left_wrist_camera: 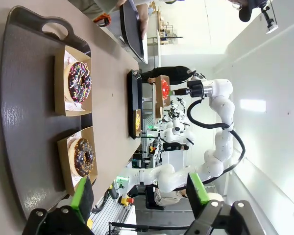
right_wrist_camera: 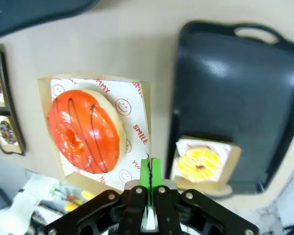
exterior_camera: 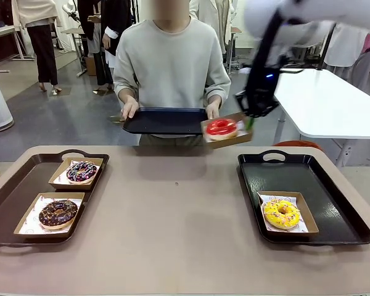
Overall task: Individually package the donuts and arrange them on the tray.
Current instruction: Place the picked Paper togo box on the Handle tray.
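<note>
The right gripper (exterior_camera: 249,119), jaws clenched on the red donut's box (exterior_camera: 228,137), should keep it level toward the table's right-hand tray. The left gripper (left_wrist_camera: 137,196) stands released.

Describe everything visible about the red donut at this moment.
The red donut is a ring with glossy red icing crossed by thin dark stripes, over a pale dough edge. It lies flat in a shallow brown cardboard box lined with white paper printed with smileys and red lettering. The right tool, shut, pinches the box's edge and holds it in the air, slightly tilted, above the table's far edge, beside the dark tray the person holds. Nothing touches the donut except its lining.
</note>
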You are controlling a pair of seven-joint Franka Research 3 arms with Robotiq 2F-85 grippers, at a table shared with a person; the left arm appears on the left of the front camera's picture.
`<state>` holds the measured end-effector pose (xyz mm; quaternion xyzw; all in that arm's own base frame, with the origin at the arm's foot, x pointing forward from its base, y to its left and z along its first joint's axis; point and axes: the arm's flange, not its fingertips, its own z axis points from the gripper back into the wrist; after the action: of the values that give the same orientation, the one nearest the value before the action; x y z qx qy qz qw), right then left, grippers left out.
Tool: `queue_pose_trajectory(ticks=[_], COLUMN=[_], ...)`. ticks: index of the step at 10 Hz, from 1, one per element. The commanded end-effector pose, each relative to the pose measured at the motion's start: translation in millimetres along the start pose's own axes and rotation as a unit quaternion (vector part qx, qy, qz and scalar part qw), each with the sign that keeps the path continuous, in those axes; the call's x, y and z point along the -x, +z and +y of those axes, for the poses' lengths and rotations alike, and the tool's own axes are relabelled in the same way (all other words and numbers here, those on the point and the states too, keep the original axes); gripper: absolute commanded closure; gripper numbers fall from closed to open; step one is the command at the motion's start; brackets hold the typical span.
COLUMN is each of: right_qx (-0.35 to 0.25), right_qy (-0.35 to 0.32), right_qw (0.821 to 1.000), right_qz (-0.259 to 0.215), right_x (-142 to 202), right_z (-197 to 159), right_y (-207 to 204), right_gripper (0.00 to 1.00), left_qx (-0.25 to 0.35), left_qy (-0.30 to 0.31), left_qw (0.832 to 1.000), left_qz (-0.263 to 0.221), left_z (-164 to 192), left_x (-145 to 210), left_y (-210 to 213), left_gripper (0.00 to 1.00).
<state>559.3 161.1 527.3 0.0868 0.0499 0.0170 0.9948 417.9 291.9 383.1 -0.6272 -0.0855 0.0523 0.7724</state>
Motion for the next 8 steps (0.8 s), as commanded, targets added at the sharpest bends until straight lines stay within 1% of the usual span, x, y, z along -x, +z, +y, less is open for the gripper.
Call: queue_pose_trajectory(ticks=[1,2,3,4,5,6,7,8], right_qx=[-0.046,-0.044,-0.052,-0.066,-0.048,-0.044,-0.037,-0.043], right_qy=[-0.024,-0.039,-0.036,-0.03,-0.006,0.013,0.013,0.012], right_qw=[0.999,0.998,0.998,0.997,0.998,0.997,0.997,0.997], right_qz=[-0.008,-0.008,-0.019,-0.029,-0.043,-0.056,-0.061,-0.065], right_x=[53.0,64.8,67.6,63.9,56.1,46.8,36.1,25.7], right_z=[-73.7,-108.6,-139.1,-159.7,-169.7,-172.6,-174.3,-174.0], right_y=[15.5,16.2,12.1,3.5,-8.5,-18.9,-30.1,-38.1], right_gripper=[0.99,0.99,0.99,0.99,0.99,0.99,0.99,0.99], left_qx=[0.001,0.001,0.001,0.001,0.001,0.001,0.001,0.001], left_qy=[-0.001,-0.001,-0.001,-0.001,-0.001,-0.001,-0.001,-0.001], left_qw=[1.0,1.0,1.0,1.0,1.0,1.0,1.0,1.0], left_qz=[-0.002,-0.002,-0.002,-0.002,-0.002,-0.002,-0.002,-0.002], left_z=[-0.9,-0.9,-0.9,-0.9,-0.9,-0.9,-0.9,-0.9], left_x=[1.1,1.1,1.1,1.1,1.1,1.1,1.1,1.1], left_y=[0.2,0.2,0.2,0.2,0.2,0.2,0.2,0.2], left_gripper=[0.0,0.0,0.0,0.0,0.0,0.0,0.0,0.0])
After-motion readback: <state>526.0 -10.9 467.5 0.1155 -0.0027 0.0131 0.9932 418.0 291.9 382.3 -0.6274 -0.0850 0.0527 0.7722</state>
